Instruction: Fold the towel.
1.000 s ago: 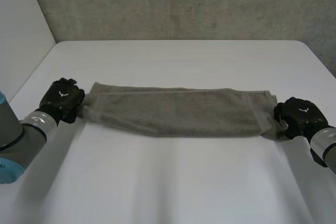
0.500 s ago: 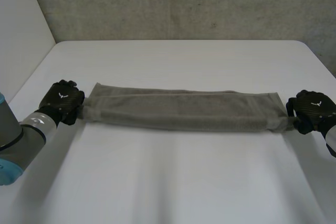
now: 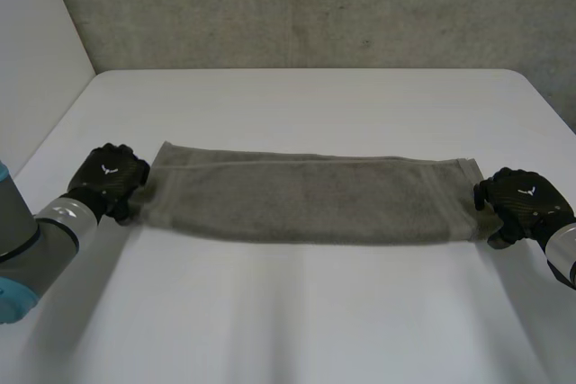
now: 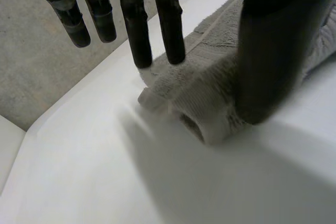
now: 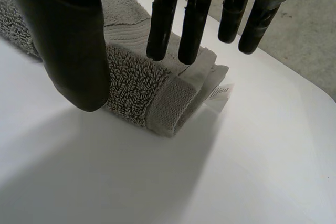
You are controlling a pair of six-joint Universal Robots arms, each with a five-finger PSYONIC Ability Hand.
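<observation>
Holding the towel (image 3: 306,202), folded into a long band, stretched across the table (image 3: 306,105). Pinching one end between thumb and straight fingers of the left hand (image 3: 110,177), the other end likewise in the right hand (image 3: 522,202).

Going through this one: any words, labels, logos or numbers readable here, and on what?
Tag at the end of the towel: dark print, too small to read.
Back of the left hand: a small white mark, a sign with no letters.
Back of the right hand: the same sign, no letters.
No other text.
</observation>
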